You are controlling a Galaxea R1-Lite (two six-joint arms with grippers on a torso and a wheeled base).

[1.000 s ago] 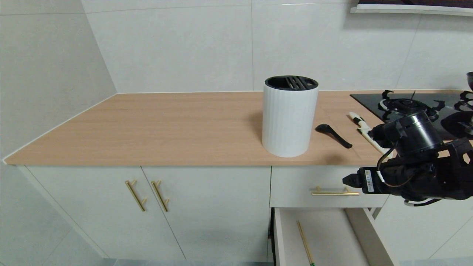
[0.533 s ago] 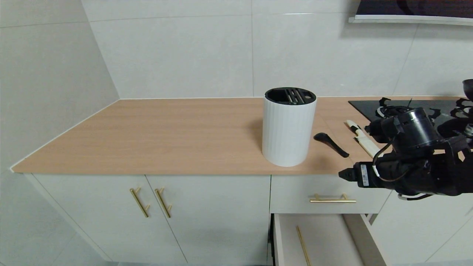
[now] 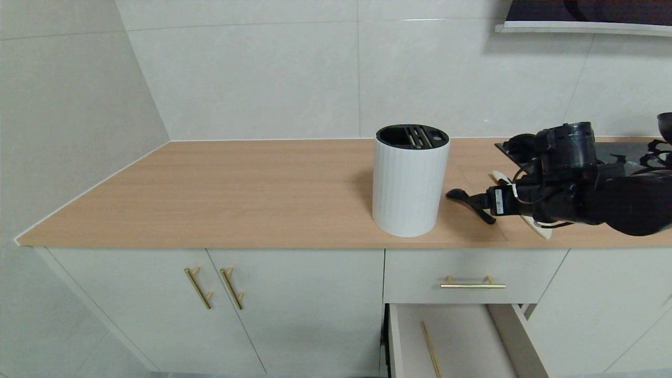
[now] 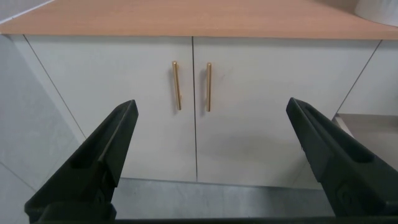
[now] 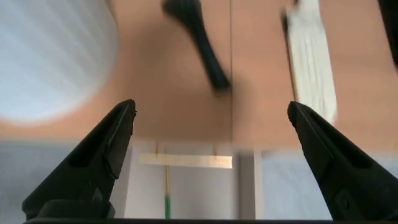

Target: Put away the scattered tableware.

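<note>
A black spoon (image 3: 458, 195) lies on the wooden counter (image 3: 252, 189) just right of the white cylindrical holder (image 3: 410, 181) with a black slotted top. A white knife (image 3: 500, 177) lies further right, partly hidden by my right arm. My right gripper (image 3: 479, 201) hovers over the spoon's handle. From the right wrist, the gripper (image 5: 211, 168) is open, with the spoon (image 5: 198, 42), the knife (image 5: 311, 59) and the holder (image 5: 50, 56) beyond it. My left gripper (image 4: 211, 168) is open and faces the cabinet doors (image 4: 193, 106) below the counter.
A drawer (image 3: 462, 341) below the counter stands pulled out, with chopsticks (image 3: 430, 349) inside; above it is a closed drawer with a gold handle (image 3: 472, 285). A black gas hob (image 3: 651, 152) sits at the counter's right end. The counter left of the holder is bare.
My right arm has risen from in front of the drawers to above the counter, over the spoon and knife. The head camera tilted slightly earlier on.
</note>
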